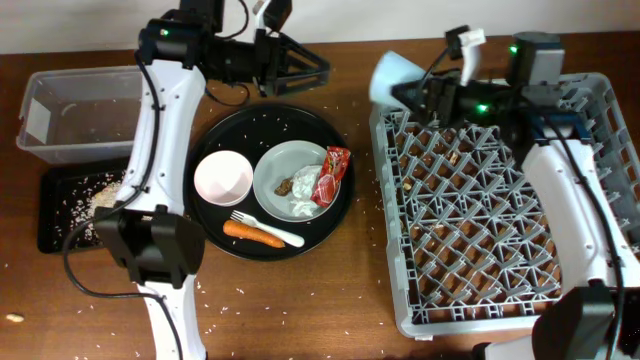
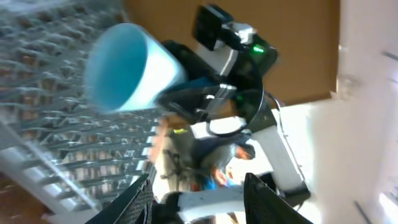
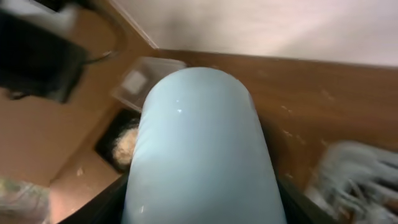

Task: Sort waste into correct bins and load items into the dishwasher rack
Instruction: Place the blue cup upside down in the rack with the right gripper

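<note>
cup gripped over the rack's corner

clamped in the right claw (image 1: 408, 90): the light blue cup (image 1: 393, 75), up at the far left corner of the grey dish rack (image 1: 470, 220). tipped on its side in that grip, open mouth turned toward the left arm. pinched between dark fingers (image 3: 106, 205) on either flank in the right wrist view. probably clear of the rack's rim, though too blurred in the wrist views to rule out contact.

spread open and empty: the left claw (image 1: 318, 72), hanging over the far edge of the round black tray (image 1: 270, 130), tips aimed at the cup and well apart from it.

on that round tray, at the left, a small white bowl (image 1: 223, 178); just beside it, a grey-green plate (image 1: 272, 170). on the plate, a brown food bit (image 1: 284, 187), a crumpled tissue (image 1: 303, 195) and a red wrapper (image 1: 335, 168) draped over the right rim. in front of the plate, a white fork (image 1: 268, 230) and a carrot (image 1: 252, 234) lying side by side.

at the table's left end, a clear tub (image 1: 70, 115); nearer, a flat black tray (image 1: 55, 215) holding beige grain scraps (image 1: 105, 195).
</note>
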